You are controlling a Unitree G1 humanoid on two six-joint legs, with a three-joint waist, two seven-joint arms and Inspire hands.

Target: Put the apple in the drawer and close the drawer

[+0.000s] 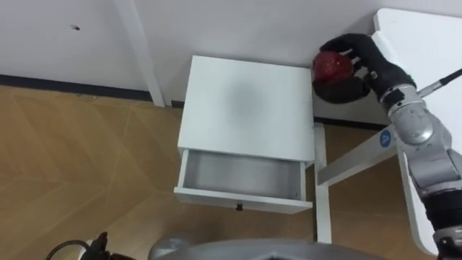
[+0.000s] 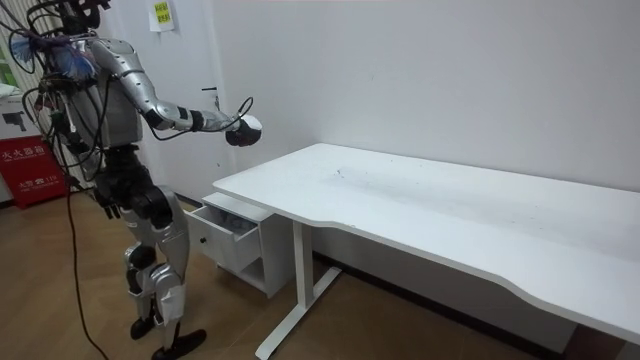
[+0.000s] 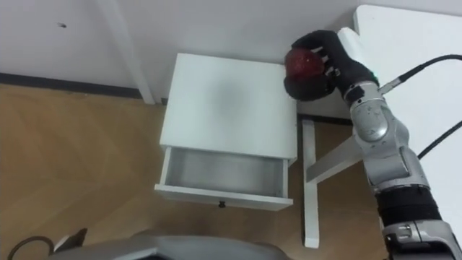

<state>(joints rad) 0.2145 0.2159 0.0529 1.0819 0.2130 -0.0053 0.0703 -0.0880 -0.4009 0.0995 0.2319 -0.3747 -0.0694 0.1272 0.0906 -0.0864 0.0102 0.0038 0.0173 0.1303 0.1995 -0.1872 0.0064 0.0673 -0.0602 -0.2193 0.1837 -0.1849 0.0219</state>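
A dark red apple (image 1: 331,67) (image 3: 303,63) sits in my right hand (image 1: 359,66) (image 3: 333,65), whose dark fingers curl round it. The hand hangs in the air beside the far right corner of a small white cabinet (image 1: 249,107) (image 3: 229,102), near the wall. The cabinet's drawer (image 1: 242,180) (image 3: 222,178) is pulled open toward me and looks empty inside. In the room view I stand in front of the cabinet (image 2: 232,232) with my right arm stretched out and the hand (image 2: 241,130) held above the desk's end.
A white desk (image 1: 422,43) (image 2: 420,205) stands to the right of the cabinet, with its leg and foot (image 1: 323,195) close beside the drawer. A white wall and a vertical white post (image 1: 141,50) lie behind. Wooden floor (image 1: 79,159) spreads to the left.
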